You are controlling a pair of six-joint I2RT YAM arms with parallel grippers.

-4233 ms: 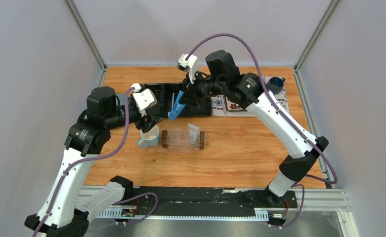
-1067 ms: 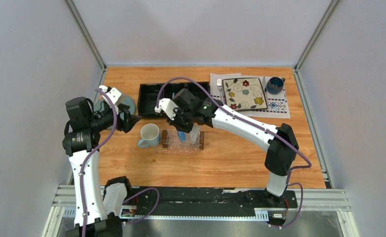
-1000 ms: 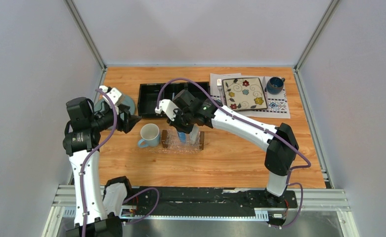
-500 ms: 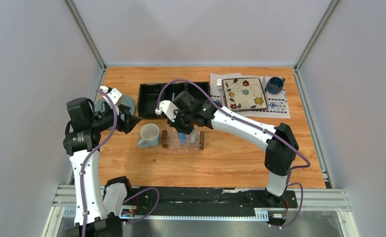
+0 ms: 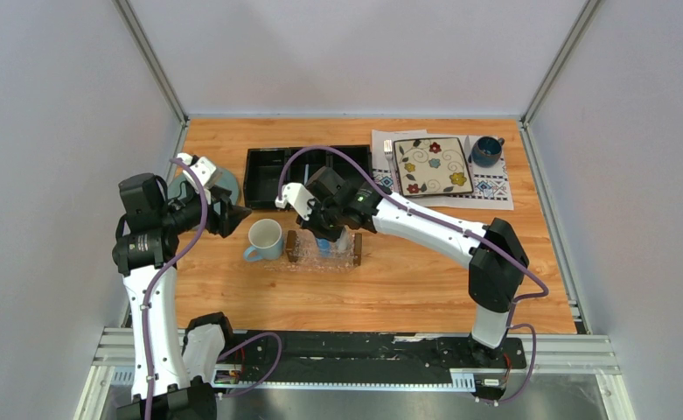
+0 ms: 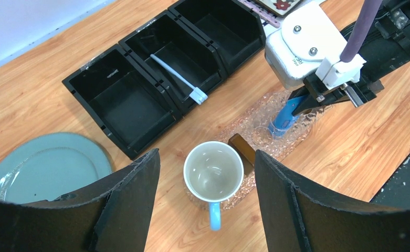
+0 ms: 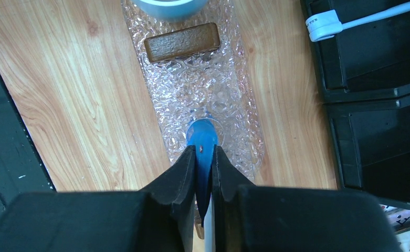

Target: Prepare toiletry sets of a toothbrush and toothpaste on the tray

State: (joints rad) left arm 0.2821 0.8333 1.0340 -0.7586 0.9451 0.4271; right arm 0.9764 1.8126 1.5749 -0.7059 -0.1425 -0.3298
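Observation:
The clear textured tray (image 5: 292, 246) lies mid-table, also in the left wrist view (image 6: 255, 132) and the right wrist view (image 7: 192, 89). My right gripper (image 5: 322, 229) (image 7: 205, 152) is shut on a blue toothpaste tube (image 7: 202, 137) (image 6: 283, 116), its cap end down over the tray. A pale tube (image 5: 345, 238) leans at the tray's right end. The toothbrush (image 6: 175, 79) (image 7: 349, 18) lies in the middle compartment of the black organizer (image 6: 118, 100). My left gripper (image 5: 229, 215) (image 6: 207, 155) is open and empty, high to the left of the tray.
A white and blue mug (image 5: 265, 238) (image 6: 213, 172) stands against the tray's left end. A teal plate (image 5: 221, 182) (image 6: 40, 168) lies left of the organizer (image 5: 263, 171). A floral plate (image 5: 432, 164) and a dark cup (image 5: 487, 150) sit at the back right.
My right gripper lowered the blue tube almost straight down to the tray and barely shifts in the last second. My left arm drew back left from over the mug.

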